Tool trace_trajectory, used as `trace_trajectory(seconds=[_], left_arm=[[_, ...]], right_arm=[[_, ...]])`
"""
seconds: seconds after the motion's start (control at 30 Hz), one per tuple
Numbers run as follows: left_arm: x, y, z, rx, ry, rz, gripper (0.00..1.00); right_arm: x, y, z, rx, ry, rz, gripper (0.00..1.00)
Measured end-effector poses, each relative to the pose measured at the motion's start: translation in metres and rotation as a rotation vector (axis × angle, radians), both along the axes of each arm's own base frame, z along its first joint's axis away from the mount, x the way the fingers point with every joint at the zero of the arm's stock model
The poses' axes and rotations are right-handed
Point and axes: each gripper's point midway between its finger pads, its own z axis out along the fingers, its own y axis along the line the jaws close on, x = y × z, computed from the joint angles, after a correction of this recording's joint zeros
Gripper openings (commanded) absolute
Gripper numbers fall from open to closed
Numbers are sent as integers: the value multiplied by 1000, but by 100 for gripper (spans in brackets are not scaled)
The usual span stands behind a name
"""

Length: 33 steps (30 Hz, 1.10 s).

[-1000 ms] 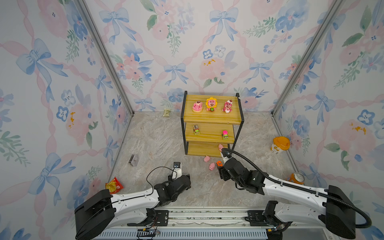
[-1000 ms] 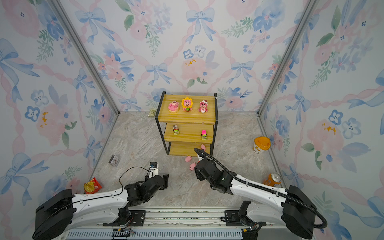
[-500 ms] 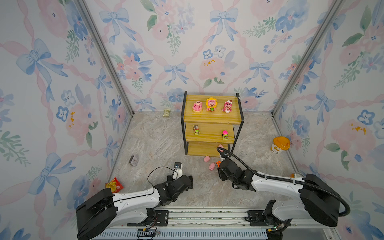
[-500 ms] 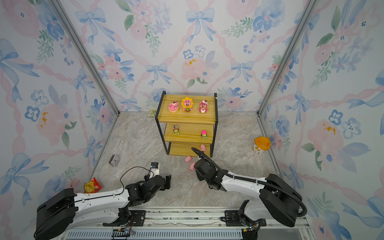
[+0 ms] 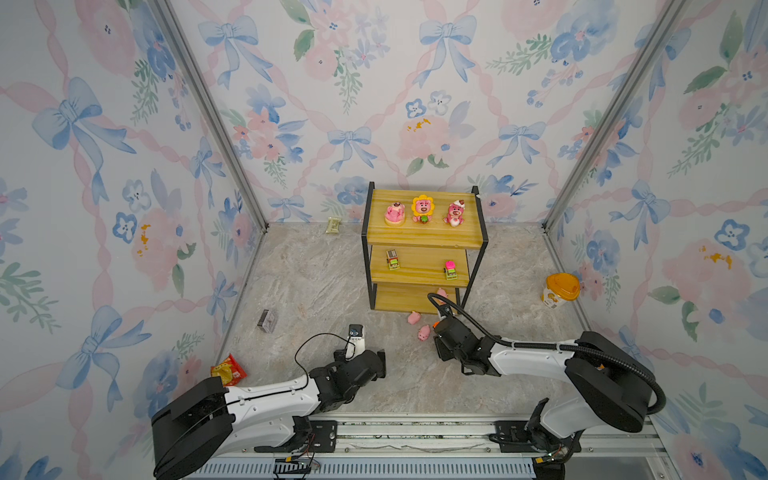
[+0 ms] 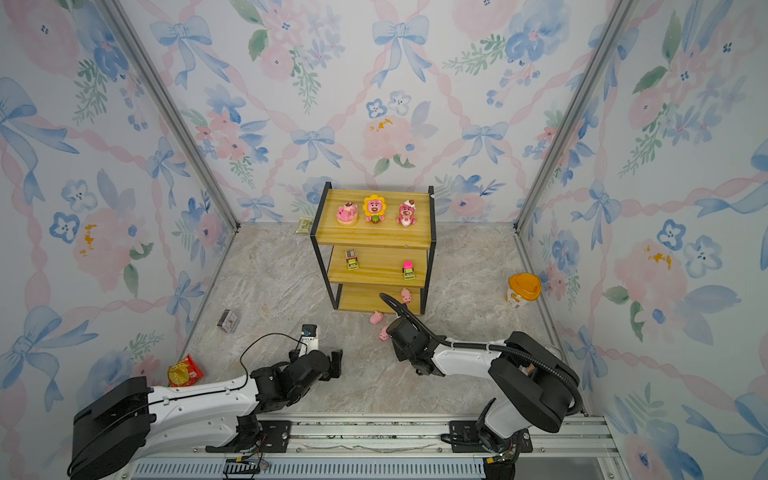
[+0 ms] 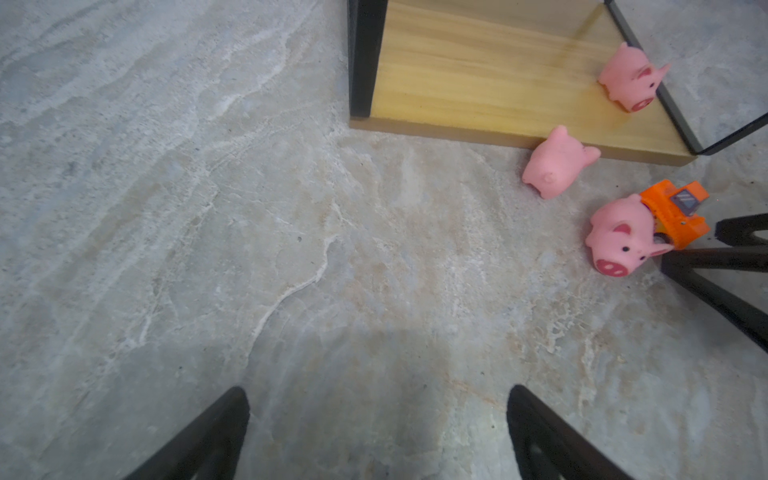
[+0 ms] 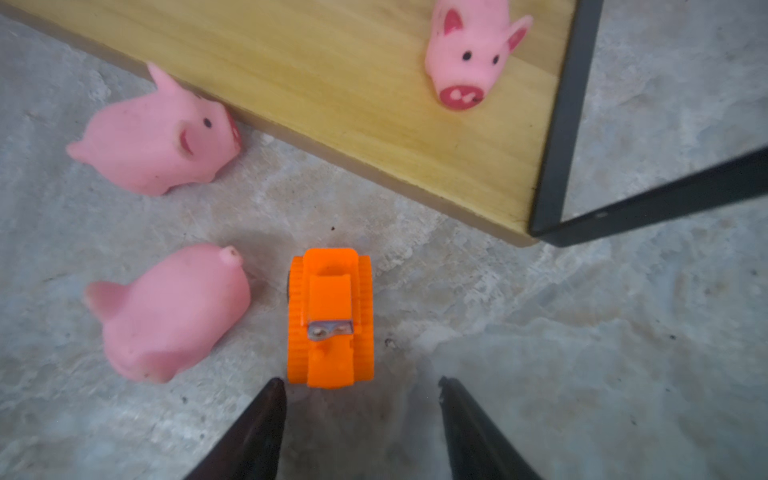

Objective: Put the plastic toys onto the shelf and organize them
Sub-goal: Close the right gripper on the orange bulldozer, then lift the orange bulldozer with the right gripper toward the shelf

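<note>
Holding left gripper (image 7: 378,395) jaws wide apart over bare floor (image 7: 208,208), gripping nothing. Showing three bears (image 5: 423,209) along the shelf (image 5: 424,239) top board, two cars (image 5: 392,259) at the middle board's ends. Lying on the floor by the bottom board's front edge, two pigs (image 8: 158,145); standing near that board's right front corner, third pig (image 8: 473,54). Poising right gripper (image 8: 361,384) jaws parted, empty, orange car (image 8: 330,316) just beyond the tips.

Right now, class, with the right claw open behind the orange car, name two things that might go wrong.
1. The right claw is open short of the orange car; the pig lying beside it might get nudged or pinched.
2. The shelf post stands near; lifting could clip it.
</note>
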Motion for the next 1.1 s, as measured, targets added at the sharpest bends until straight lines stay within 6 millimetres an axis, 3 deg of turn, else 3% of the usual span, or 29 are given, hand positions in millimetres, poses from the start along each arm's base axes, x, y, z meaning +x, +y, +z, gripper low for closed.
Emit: trace_trajectory(seconds=[0.13,0.47,0.87,1.1], left_arm=[[0,0,0,0,0,0,98],[0,0,0,0,0,0,98],[0,0,0,1,0,0,98],[0,0,0,1,0,0,98]], right_arm=[[6,6,0,10,-8,4,61],[13,14,-1,45,-8,15,48],[10,19,-3,85,-6,38,32],[-6,17,0,125,8,96,28]])
